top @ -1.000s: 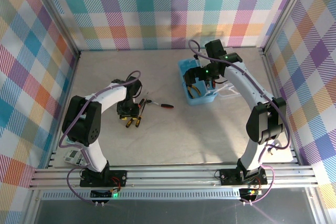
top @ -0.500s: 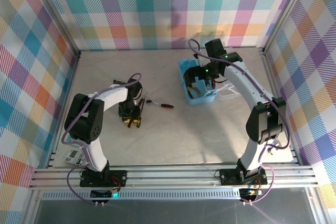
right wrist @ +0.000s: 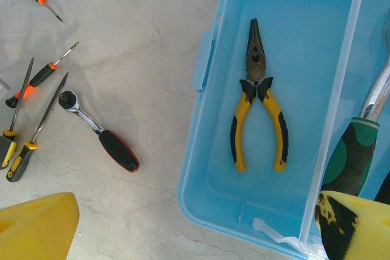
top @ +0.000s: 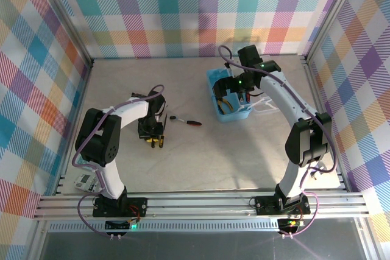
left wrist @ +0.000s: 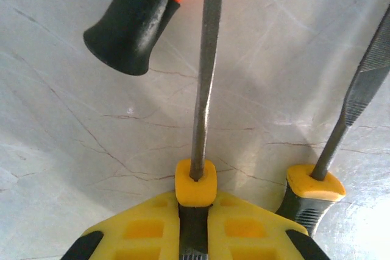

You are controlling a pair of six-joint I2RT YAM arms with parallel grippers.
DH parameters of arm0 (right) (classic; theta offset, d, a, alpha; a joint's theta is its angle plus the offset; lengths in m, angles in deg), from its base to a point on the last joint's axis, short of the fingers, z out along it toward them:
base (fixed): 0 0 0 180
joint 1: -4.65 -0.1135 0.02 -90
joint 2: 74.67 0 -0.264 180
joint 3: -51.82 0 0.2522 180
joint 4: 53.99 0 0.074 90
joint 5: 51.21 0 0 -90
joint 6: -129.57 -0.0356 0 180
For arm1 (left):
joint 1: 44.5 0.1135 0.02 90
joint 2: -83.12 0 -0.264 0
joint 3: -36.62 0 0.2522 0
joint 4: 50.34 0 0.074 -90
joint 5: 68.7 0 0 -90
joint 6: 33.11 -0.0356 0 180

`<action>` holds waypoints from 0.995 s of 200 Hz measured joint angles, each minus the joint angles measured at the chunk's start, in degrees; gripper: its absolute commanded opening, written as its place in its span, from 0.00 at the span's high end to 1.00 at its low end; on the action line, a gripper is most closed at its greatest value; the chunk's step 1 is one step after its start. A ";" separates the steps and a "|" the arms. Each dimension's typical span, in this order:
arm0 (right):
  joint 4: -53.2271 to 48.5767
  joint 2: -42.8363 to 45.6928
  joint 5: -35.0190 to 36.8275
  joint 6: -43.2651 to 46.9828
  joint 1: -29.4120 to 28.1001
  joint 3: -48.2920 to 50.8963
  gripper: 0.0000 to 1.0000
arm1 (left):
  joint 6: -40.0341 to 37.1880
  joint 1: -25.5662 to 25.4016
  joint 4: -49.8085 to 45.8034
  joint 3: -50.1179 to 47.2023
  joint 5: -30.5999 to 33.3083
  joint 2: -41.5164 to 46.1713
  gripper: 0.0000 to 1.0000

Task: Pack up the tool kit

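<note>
2 grippers: the left gripper (left wrist: 195, 210) is pinched narrow on the handle end of 1 thin grey metal tool with a yellow and black handle (left wrist: 204, 77). The right gripper (right wrist: 198, 205) hangs over the case with its fingers (right wrist: 36, 223) spread wide and nothing between them.
Case: the light blue see-through plastic case (right wrist: 196, 162) sits open on the pale table (right wrist: 140, 41), under the right gripper.
Which way: the case lies to the right of the left gripper, well apart from it. The right arm is much nearer the case; the left arm is nearer the loose tools.
Long way of the held tool: its shaft lies flat along the table, across the way the left gripper points. I think it has to be lifted, carried right, and turned to lie along the long side of the case.
Inside the case: 1 pair of yellow-handled pliers (right wrist: 256, 83), lying along the long side.
Right edge of the case: 1 tool with a green and black handle (right wrist: 347, 156), just beside 1 finger of the right gripper; I cannot tell which part of the case it lies in.
Left of the case, on the table: 1 red and black handled wrench (right wrist: 116, 148), nearest; 2 small orange and black screwdrivers (right wrist: 38, 77); 1 more thin yellow-handled tool (left wrist: 312, 188), just beside the held one.
Left to pack, I think: 5 tools.
</note>
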 measured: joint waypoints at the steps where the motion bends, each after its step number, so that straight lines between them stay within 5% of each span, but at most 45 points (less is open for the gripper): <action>1: 0.00 0.00 0.00 0.00 0.00 0.00 0.01 | 0.00 0.00 -0.02 0.02 0.00 0.00 1.00; 86: -0.22 1.20 -3.30 -0.92 0.00 0.00 0.01 | -1.97 0.00 -8.22 13.66 -4.81 8.63 1.00; 145: 10.62 6.88 -17.20 -12.20 -0.07 1.84 0.00 | -4.70 -3.04 2.62 19.91 -30.51 12.61 1.00; 199: 17.94 5.53 -21.09 -19.96 -1.68 1.86 0.15 | -2.58 -8.28 14.12 21.99 -43.78 7.26 1.00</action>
